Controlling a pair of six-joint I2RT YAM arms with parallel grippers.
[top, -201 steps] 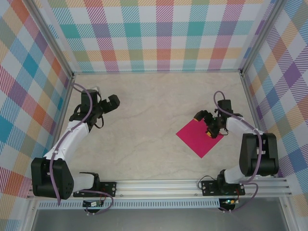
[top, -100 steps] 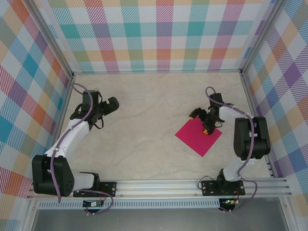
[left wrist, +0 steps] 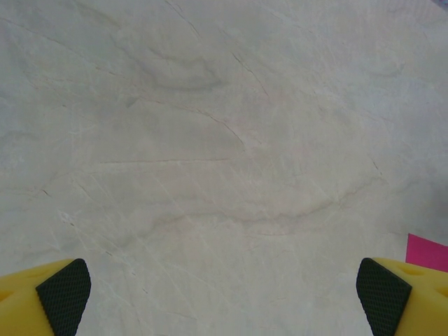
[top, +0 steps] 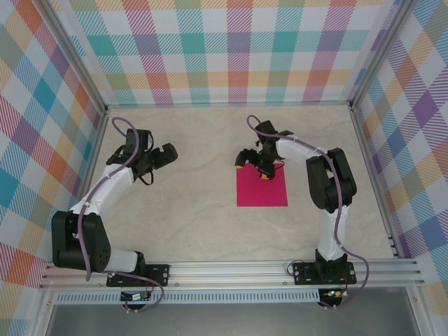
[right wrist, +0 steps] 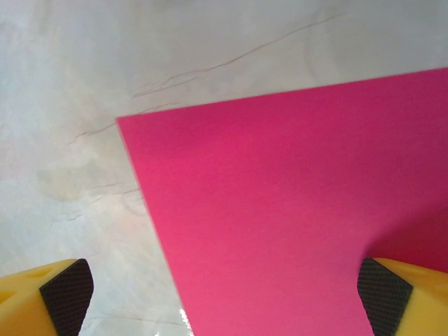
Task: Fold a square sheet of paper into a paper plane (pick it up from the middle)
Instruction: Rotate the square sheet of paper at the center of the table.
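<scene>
Yellow-padded fingers of the right gripper (top: 253, 166) stand spread wide and empty, low over the far edge of the square sheet of paper (top: 262, 192), which lies flat beneath it. Its arm reaches forward, bent leftward at the elbow. Well apart to its left, the left gripper (top: 163, 155) hovers, equally spread, holding nothing.

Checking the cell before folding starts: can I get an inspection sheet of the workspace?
Surface: beige marbled tabletop, no spills seen.
Job's things: magenta-pink square sheet of paper lying flat, unfolded; no plane yet.
Clutter: nothing seen.
Claws: left claw open over bare tabletop; right claw open, straddling the sheet's edge.
Cables: purple cables run along both arms, off the sheet.
Surroundings: pastel checked walls; aluminium rail at the near edge.
</scene>
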